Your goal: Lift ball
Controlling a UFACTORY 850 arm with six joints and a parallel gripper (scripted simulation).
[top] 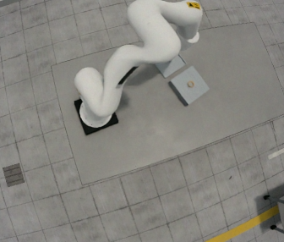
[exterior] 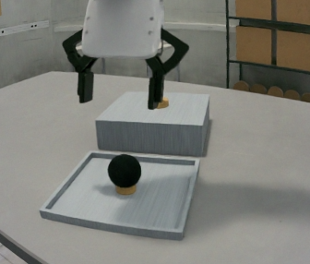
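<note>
A black ball (exterior: 124,170) rests on a small tan ring (exterior: 126,188) inside a shallow grey tray (exterior: 124,193) near the table's front. My gripper (exterior: 119,98) hangs well above the ball, fingers pointing down and wide open, with nothing between them. In the overhead view the arm (top: 138,55) covers most of the tray (top: 172,65) and hides the ball.
A grey block (exterior: 157,122) stands just behind the tray with a second tan ring (exterior: 162,102) on top; it also shows in the overhead view (top: 188,85). Shelves with boxes (exterior: 277,42) stand at the back right.
</note>
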